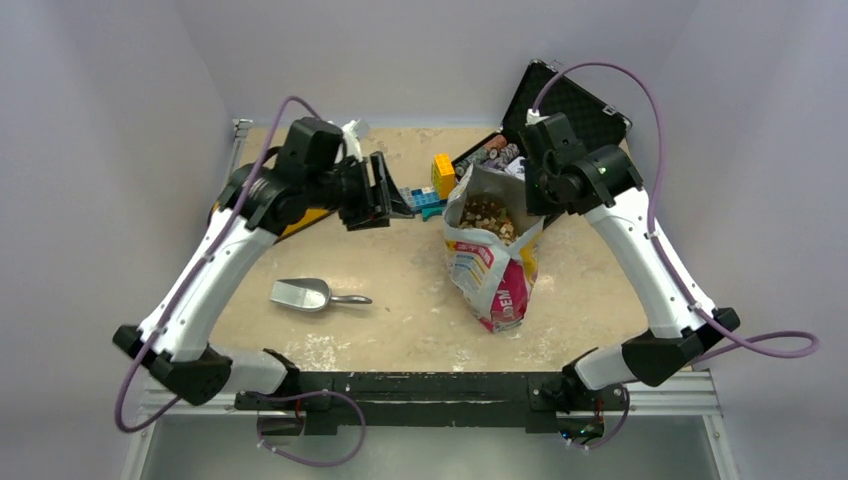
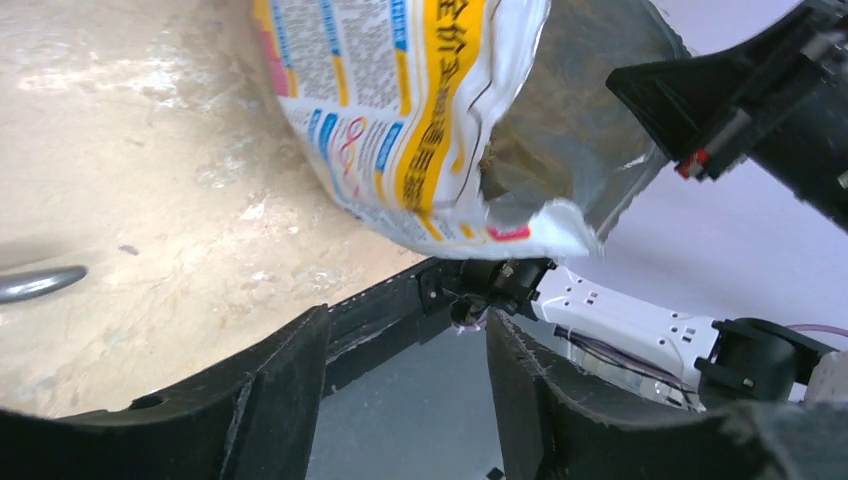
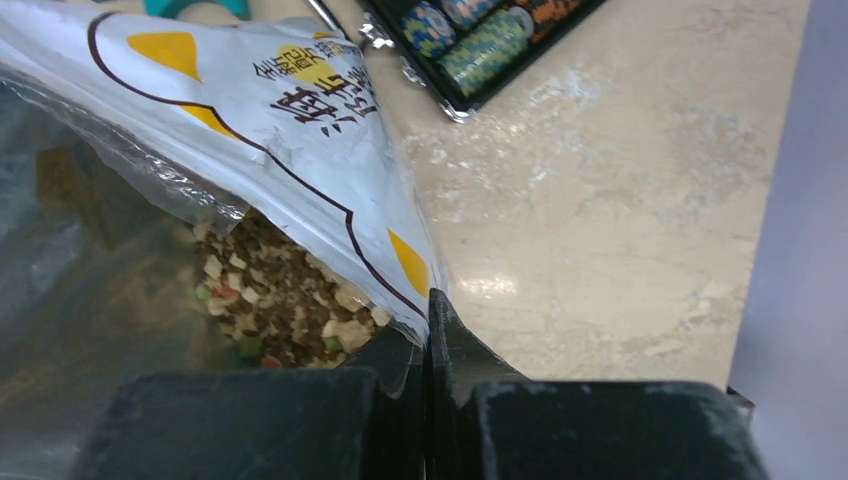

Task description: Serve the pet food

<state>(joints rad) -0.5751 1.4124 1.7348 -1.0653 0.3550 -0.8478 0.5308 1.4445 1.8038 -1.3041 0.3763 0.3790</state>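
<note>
On the table (image 1: 400,325), right of centre: pet food bag (image 1: 492,275) propped up with its mouth open and facing up. Pet food (image 3: 280,290) is inside the bag. It is brown and tan pieces with a few green and red bits, visible in the top and right wrist views.

Right gripper (image 3: 428,335): closed tight on the bag's rim at the right side of the mouth, with the white film pinched between the two fingers.

Left gripper (image 2: 405,330): fingers spread wide with nothing between them. It is held above the table near the bag's left side, apart from it, and its camera faces the bag's printed panel.

Metal scoop (image 1: 310,293): lying on the table left of the bag, handle pointing right, well apart from both grippers.

Behind the bag: yellow and blue toy bricks (image 1: 437,182), just beside its left rim. An open black case (image 1: 575,100) holds striped poker chips (image 1: 490,155).
</note>
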